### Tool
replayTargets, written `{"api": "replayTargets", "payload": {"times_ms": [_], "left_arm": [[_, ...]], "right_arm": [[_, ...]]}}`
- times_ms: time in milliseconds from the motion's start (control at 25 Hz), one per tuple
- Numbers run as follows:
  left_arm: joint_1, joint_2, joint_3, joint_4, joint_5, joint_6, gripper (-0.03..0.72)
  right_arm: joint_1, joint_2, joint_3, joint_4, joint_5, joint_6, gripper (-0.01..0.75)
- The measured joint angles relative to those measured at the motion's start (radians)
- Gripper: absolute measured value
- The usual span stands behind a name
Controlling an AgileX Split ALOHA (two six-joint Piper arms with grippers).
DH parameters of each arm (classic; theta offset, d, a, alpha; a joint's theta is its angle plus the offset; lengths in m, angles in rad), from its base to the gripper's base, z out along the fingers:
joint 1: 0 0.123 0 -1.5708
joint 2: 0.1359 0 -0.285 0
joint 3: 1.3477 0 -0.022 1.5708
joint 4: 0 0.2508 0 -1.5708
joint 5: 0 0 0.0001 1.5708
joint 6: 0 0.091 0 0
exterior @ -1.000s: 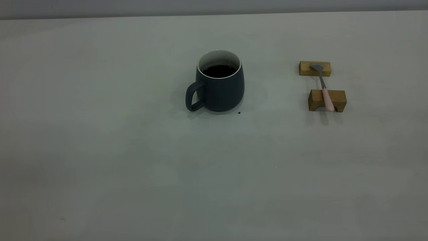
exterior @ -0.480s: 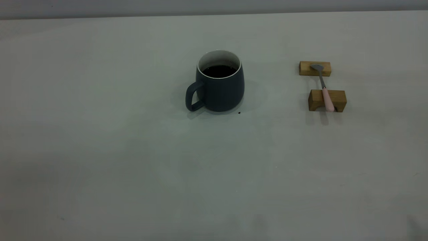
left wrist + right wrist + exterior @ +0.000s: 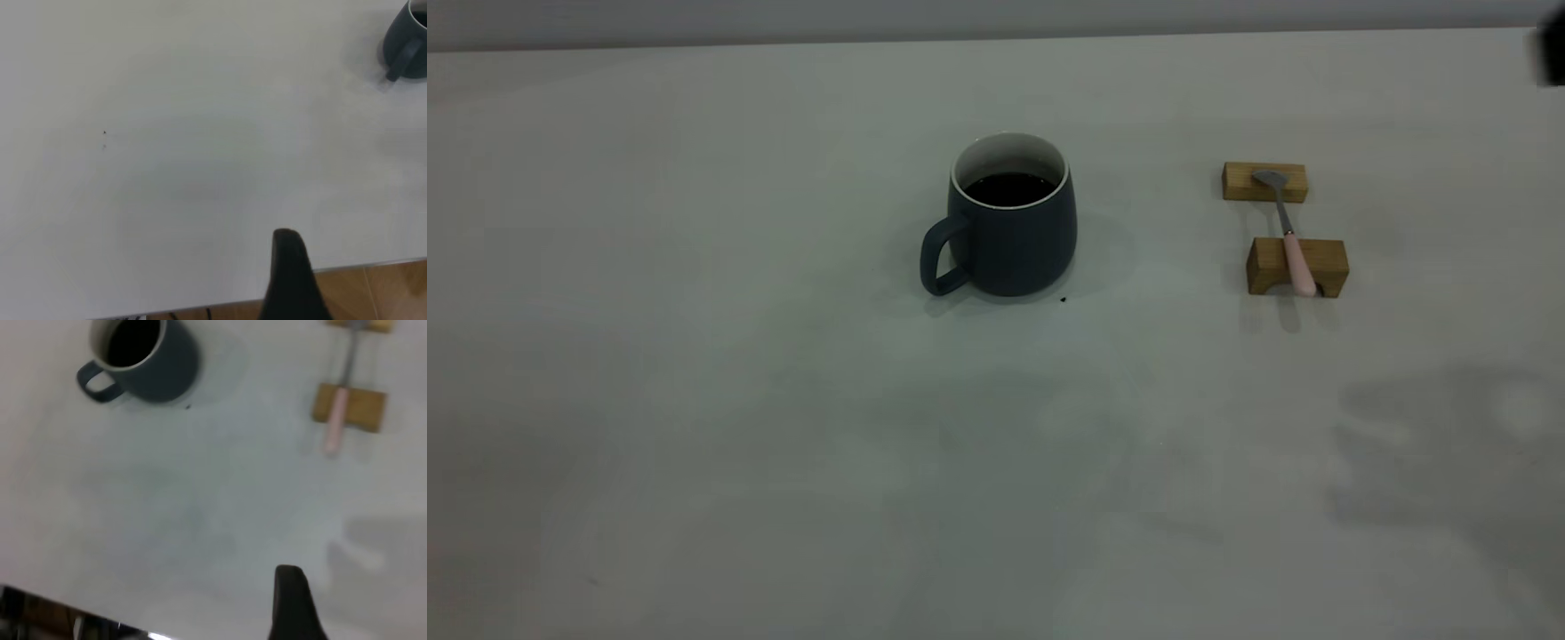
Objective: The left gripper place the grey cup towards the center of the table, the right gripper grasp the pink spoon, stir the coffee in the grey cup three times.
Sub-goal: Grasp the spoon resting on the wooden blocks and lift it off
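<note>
The grey cup [image 3: 1009, 236] stands upright near the middle of the table [image 3: 694, 400], handle toward the left, with dark coffee [image 3: 1009, 188] inside. To its right the pink spoon [image 3: 1291, 244] lies across two wooden blocks, bowl on the far one. The right wrist view takes in both the cup [image 3: 143, 360] and the spoon [image 3: 337, 420] from above, well away from the right gripper [image 3: 291, 607]. My left gripper [image 3: 291, 283] hangs over the table's near edge, far from the cup [image 3: 407, 33]. Neither gripper holds anything.
Two tan wooden blocks [image 3: 1264, 182] [image 3: 1296, 267] carry the spoon. A tiny dark speck [image 3: 1063, 300] lies by the cup's base. A dark piece of the right arm [image 3: 1552, 53] shows at the far right edge, and its shadow [image 3: 1449, 453] falls on the table's near right.
A dark piece of the right arm has come into the exterior view at the far right, and a shadow has spread over the near right of the table. Cup and spoon have not moved.
</note>
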Motion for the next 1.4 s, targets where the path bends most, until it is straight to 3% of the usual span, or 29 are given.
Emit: {"api": "replayTargets", "payload": {"times_ms": [320, 720, 1080, 1400], "left_arm": [[0.000, 0.000, 0.000, 0.000, 0.000, 0.000, 0.568], [0.000, 0.000, 0.000, 0.000, 0.000, 0.000, 0.568], [0.000, 0.000, 0.000, 0.000, 0.000, 0.000, 0.568], [0.000, 0.000, 0.000, 0.000, 0.000, 0.000, 0.568]], "right_arm": [[0.168, 0.463, -0.266, -0.003, 0.018, 0.055, 0.534], [0.174, 0.823, -0.553, -0.253, 0.098, 0.454, 0.535], [0.174, 1.022, -0.749, -0.457, 0.200, 0.570, 0.535], [0.174, 1.067, -0.776, -0.489, 0.220, 0.597, 0.535]]}}
